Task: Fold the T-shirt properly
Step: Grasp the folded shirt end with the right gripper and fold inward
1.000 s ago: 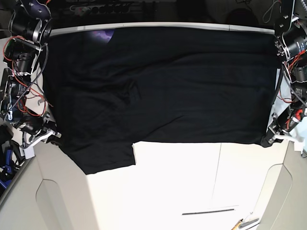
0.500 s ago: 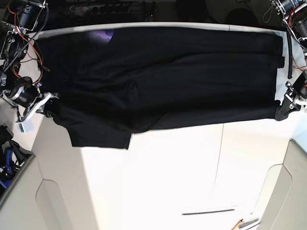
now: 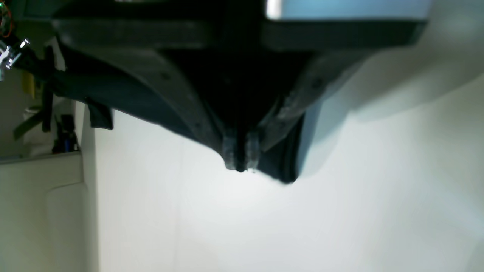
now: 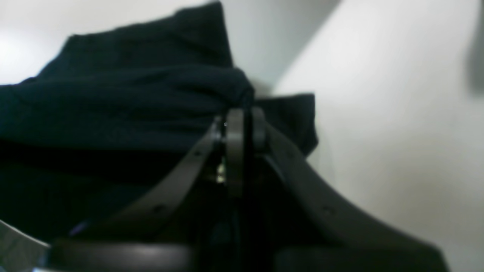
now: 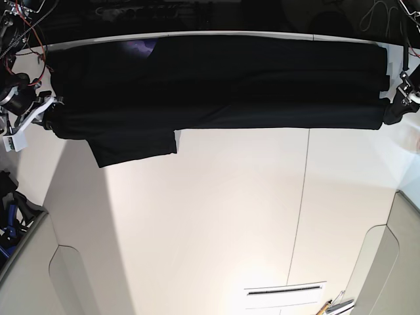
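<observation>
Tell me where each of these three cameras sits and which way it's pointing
Base: mounted overhead, looking down on the white table and the black T-shirt; both arms show at the side edges.
Left wrist: rides on the left arm, looking along the left gripper, shut on the T-shirt's edge above the table.
Right wrist: rides on the right arm, looking along the right gripper, shut on bunched T-shirt cloth.
Shared: all three views show the T-shirt and the table.

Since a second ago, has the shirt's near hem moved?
Yes. The T-shirt near hem has moved toward the table's far edge, exposing more white tabletop.
</observation>
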Available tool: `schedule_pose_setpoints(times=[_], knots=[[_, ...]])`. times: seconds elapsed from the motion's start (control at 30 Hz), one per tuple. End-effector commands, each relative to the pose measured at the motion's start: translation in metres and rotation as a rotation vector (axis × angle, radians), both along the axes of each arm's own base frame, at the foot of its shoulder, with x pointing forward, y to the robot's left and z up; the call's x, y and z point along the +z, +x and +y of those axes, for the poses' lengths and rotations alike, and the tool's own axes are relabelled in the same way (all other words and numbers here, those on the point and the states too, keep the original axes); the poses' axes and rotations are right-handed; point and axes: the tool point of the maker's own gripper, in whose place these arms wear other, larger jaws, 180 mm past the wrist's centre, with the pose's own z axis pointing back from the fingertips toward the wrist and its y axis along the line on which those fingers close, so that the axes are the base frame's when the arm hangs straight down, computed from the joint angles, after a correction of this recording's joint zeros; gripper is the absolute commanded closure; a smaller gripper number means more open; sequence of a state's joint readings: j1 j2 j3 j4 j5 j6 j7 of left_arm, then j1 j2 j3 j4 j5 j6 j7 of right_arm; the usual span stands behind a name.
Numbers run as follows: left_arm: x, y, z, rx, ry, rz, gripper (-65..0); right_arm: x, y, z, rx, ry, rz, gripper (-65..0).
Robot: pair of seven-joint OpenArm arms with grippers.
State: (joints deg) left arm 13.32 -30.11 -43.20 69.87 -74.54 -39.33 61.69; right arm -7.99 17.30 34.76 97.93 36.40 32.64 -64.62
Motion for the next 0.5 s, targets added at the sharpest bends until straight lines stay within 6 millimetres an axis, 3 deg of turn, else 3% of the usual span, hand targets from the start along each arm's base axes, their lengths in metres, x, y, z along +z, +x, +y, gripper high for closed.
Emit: schedule_pose_setpoints(times=[0.0, 0.13, 0.17, 0.23, 0.3, 0.47], knots=[[0.018, 0.007, 0.008, -0.001, 0.027, -0.054, 0.0, 0.01, 0.004, -0.007, 0.0, -0.02, -0.034, 0.0], [0.018, 0.006, 0.009, -0.002, 0.027, -0.052, 0.0, 0.007, 0.001, -0.009, -0.003, -0.037, -0.018, 0.0], [0.018, 0.006, 0.009, -0.001, 0.027, -0.052, -3.7, 0.007, 0.001, -0.01, -0.004, -0.04, -0.017, 0.0], [0.02, 0.007, 0.007, -0.001, 0.013, -0.064, -17.9, 0.008, 0.002, -0.009, -0.003, -0.035, -0.026, -13.0], [0.023, 0.008, 0.005, -0.005, -0.007, -0.077, -25.7, 0.013, 0.007, -0.008, -0.003, -0.028, -0.052, -22.6], [0.025, 0.009, 0.004, -0.005, -0.017, -0.086, -26.0, 0.039, 0.026, -0.007, -0.004, -0.05, -0.18, -25.1]])
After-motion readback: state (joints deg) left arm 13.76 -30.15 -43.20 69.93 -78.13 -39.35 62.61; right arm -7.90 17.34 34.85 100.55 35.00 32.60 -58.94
